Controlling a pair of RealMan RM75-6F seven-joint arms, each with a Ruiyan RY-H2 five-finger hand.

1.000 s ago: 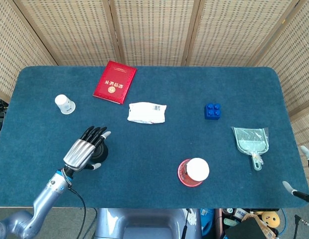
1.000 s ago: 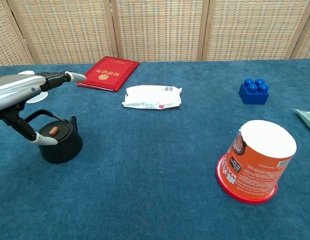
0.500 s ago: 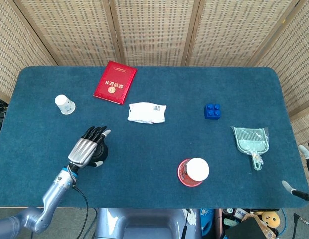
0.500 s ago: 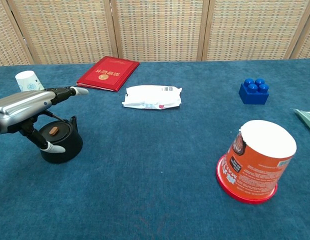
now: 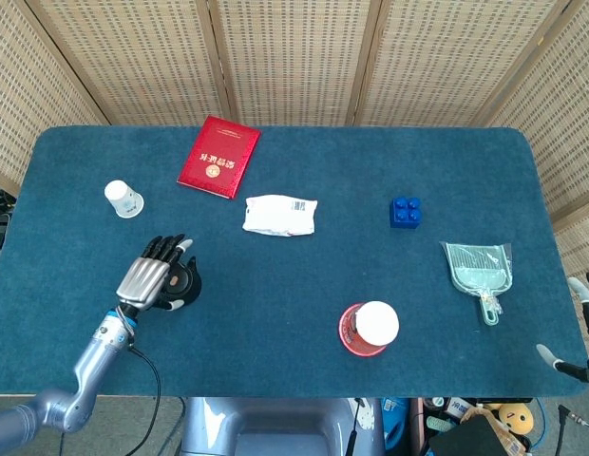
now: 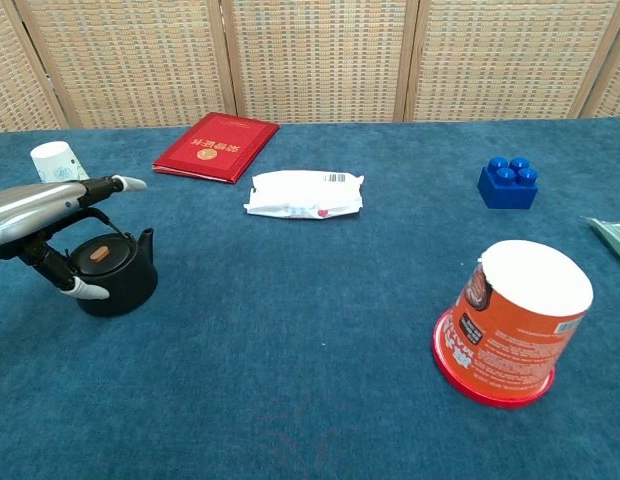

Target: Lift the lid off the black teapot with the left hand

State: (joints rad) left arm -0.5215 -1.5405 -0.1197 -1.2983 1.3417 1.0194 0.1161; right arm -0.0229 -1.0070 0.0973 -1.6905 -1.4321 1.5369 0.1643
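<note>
- The blue felt-covered desk (image 5: 275,275) fills the scene, backed by woven rattan screen panels (image 5: 285,57).
- Over at the near left, the silver-backed left robot hand (image 5: 154,279) hangs flat beside the small round black teapot (image 6: 115,276), fingers stretched out and close together, thumb tip (image 6: 90,290) down by the pot's near side — nothing in its grasp.
- That teapot stands upright on the desk at the left front, and its black lid with the small orange-brown knob (image 6: 99,253) sits on top, just right of the palm.
- The right robot hand (image 5: 584,328) barely peeks in at the right edge of the head view, well off the desk; its fingers are spread wide open.
- The orange paper tub with the white base (image 6: 515,320) stands upside down at the front right.
- The red booklet with gold print (image 5: 218,157) lies flat at the back.
- The white plastic packet (image 5: 280,215) lies mid-desk.
- The pale green dustpan (image 5: 478,268) rests at the right.
- The blue toy brick (image 5: 405,212) sits left of the dustpan and further back.
- The white paper cup (image 5: 123,199) stands upside down, back left of the teapot.
</note>
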